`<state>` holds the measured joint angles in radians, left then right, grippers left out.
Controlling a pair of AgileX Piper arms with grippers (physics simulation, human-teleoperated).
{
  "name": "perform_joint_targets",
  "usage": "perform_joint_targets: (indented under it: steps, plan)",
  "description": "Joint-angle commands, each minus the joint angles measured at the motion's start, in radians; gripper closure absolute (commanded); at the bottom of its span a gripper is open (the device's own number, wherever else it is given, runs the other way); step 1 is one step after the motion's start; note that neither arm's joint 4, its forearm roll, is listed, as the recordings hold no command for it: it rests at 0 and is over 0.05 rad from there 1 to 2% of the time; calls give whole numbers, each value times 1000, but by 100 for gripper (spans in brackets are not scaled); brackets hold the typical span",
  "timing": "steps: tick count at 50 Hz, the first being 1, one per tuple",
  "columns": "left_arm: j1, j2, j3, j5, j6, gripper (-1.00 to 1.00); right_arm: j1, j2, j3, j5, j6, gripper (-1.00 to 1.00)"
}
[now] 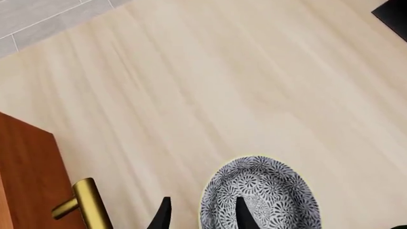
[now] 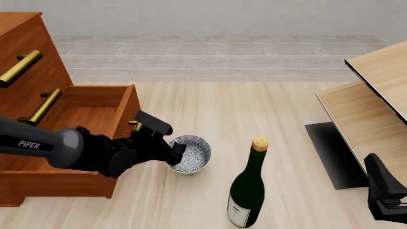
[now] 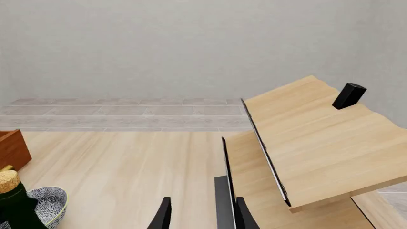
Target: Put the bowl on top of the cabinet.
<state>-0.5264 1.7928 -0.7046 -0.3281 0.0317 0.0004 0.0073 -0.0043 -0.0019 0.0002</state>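
Note:
The bowl (image 2: 192,154), white with a blue-grey speckle, stands on the floor beside the cabinet's (image 2: 35,90) pulled-out lower drawer (image 2: 89,114). My left gripper (image 2: 176,152) is open and reaches down at the bowl's near-left rim. In the left wrist view one finger (image 1: 243,214) sits inside the bowl (image 1: 267,191) and the other (image 1: 163,217) outside it, with the rim between them. The cabinet's top is in the frame at upper left. My right gripper (image 3: 202,217) is open and empty at the front right, far from the bowl (image 3: 47,202).
A dark green corked bottle (image 2: 249,191) stands upright just right of the bowl. Pale light-wood furniture (image 2: 375,90) with a black base (image 2: 334,152) fills the right side. Brass handles (image 2: 22,67) stick out of the cabinet front; one handle (image 1: 86,202) is close to my left fingers.

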Motion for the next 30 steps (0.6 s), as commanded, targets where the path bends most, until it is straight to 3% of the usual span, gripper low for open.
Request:
perform_joint_targets:
  steps: [1,30]
  plan:
    - [1,20,-3,-10,8,-100,0,0,0,0,0,-100]
    - [-1,54,-13,-20,15,-100,0,0,0,0,-1,-100]
